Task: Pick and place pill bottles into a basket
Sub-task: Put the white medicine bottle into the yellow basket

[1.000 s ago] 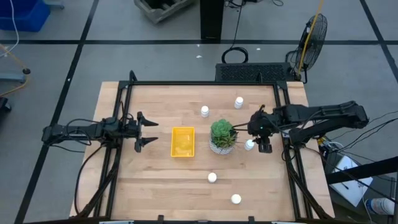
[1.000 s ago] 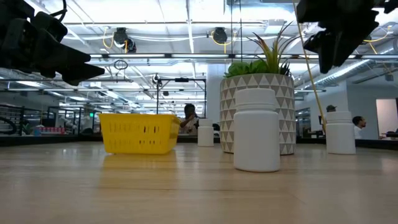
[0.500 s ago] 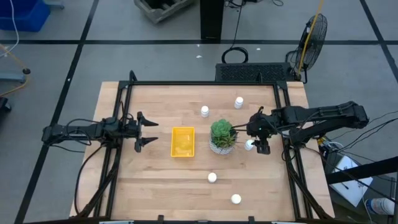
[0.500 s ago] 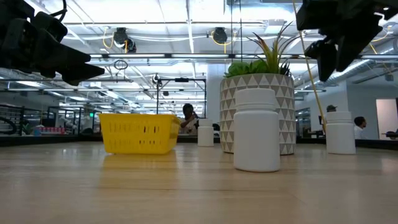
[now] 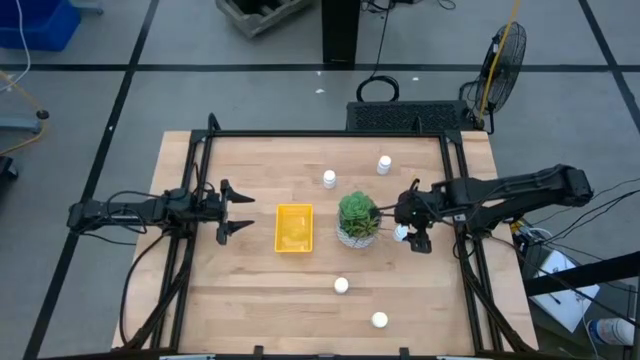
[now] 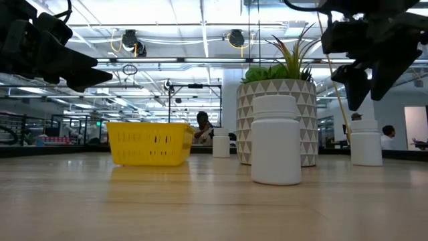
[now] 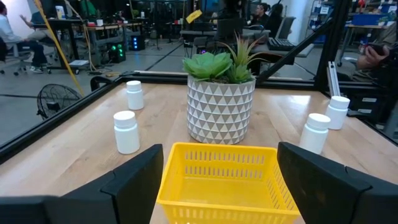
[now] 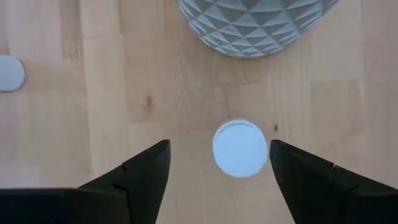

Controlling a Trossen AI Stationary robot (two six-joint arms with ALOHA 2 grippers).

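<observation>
Right gripper (image 5: 411, 236) has dropped lower since a second ago, fingers now spread wide over the pill bottle (image 8: 239, 149) beside the potted plant (image 5: 358, 219); left gripper (image 5: 236, 210) unchanged, open.

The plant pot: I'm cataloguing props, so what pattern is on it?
The plant pot has white and grey triangles, clearest in the left wrist view.

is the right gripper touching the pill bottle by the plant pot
Apart. The right wrist view shows the right gripper open, bare table on both sides of the pill bottle.
</observation>
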